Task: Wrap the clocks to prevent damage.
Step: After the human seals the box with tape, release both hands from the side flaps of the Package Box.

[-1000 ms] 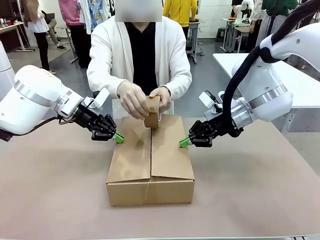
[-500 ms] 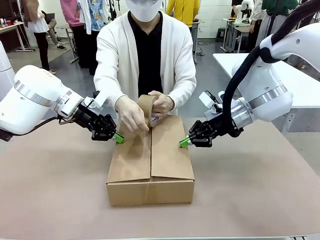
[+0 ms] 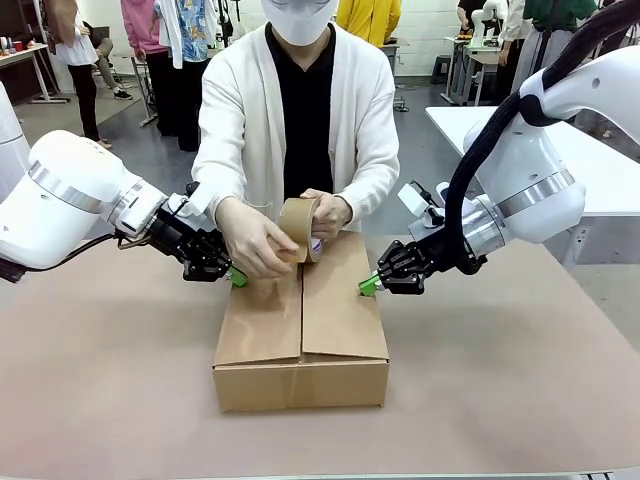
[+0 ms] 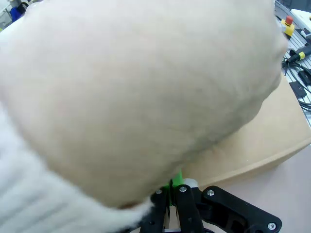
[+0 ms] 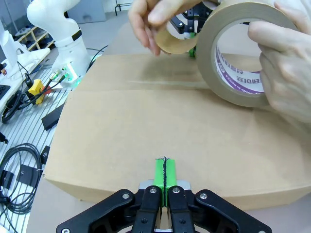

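Note:
The clocks are out of view. A closed brown cardboard box (image 3: 301,322) lies mid-table. My left gripper (image 3: 237,277) is shut, its green tips at the left flap's far edge. My right gripper (image 3: 368,285) is shut too, with its tips resting on the right flap (image 5: 165,171). Over the box's far end the person holds a brown tape roll (image 3: 299,228) in one hand, while the other hand (image 3: 255,247) pulls the tape end. In the right wrist view the roll (image 5: 243,53) hangs just above the box top (image 5: 146,121). In the left wrist view my green tips (image 4: 175,182) sit under the person's hand and sleeve (image 4: 126,87).
The brown tabletop (image 3: 100,380) has free room on both sides of the box and in front of it. A white table (image 3: 600,160) stands at the back right. Cables and a yellow stop button (image 5: 36,87) lie beside the table. People stand farther back.
The person has straightened up and kept the tape roll at about the same height, with the free hand drawing tape out toward the box's near side. Both grippers have stayed in place on the flaps.

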`<state>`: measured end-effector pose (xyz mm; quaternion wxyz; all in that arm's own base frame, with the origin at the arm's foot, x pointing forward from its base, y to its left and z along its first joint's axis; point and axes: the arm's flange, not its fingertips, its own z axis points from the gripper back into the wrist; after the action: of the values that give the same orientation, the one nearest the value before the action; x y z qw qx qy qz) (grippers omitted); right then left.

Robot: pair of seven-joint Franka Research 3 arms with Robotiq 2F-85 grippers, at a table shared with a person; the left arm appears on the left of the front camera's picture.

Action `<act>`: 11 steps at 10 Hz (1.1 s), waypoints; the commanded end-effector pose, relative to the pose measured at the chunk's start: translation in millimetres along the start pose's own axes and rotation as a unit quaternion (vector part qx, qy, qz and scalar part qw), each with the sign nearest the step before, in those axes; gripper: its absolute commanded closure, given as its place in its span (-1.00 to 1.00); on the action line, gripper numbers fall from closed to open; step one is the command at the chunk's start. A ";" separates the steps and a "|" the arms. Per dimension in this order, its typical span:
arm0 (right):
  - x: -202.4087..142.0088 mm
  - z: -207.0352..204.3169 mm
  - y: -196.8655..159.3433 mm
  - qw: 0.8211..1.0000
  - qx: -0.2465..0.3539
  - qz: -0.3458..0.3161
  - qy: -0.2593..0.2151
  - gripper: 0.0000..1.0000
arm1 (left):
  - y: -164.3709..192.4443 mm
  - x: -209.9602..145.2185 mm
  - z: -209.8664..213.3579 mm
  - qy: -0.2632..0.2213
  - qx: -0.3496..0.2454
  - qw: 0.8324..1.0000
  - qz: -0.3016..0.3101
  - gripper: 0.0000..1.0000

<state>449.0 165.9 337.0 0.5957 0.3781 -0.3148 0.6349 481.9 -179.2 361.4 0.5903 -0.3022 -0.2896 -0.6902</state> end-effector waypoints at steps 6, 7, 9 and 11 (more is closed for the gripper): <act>-3.4 -2.2 -0.2 1.000 0.000 -0.003 0.003 0.98 | -0.2 -3.7 -5.0 0.003 -0.002 1.000 -0.005 0.99; -3.4 -2.2 -0.2 1.000 0.000 -0.003 0.003 0.98 | -0.2 -3.7 -5.0 0.003 -0.002 1.000 -0.005 0.99; -3.4 -2.2 -0.2 1.000 0.000 -0.003 0.003 0.98 | -0.2 -3.7 -5.0 0.003 -0.002 1.000 -0.005 0.99; -3.4 -2.2 -0.2 1.000 0.000 -0.003 0.003 0.98 | -0.2 -3.7 -5.0 0.003 -0.002 1.000 -0.005 0.99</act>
<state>449.0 165.9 336.3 0.5960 0.3785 -0.3142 0.6346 481.9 -179.2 361.3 0.5904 -0.3022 -0.2895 -0.6901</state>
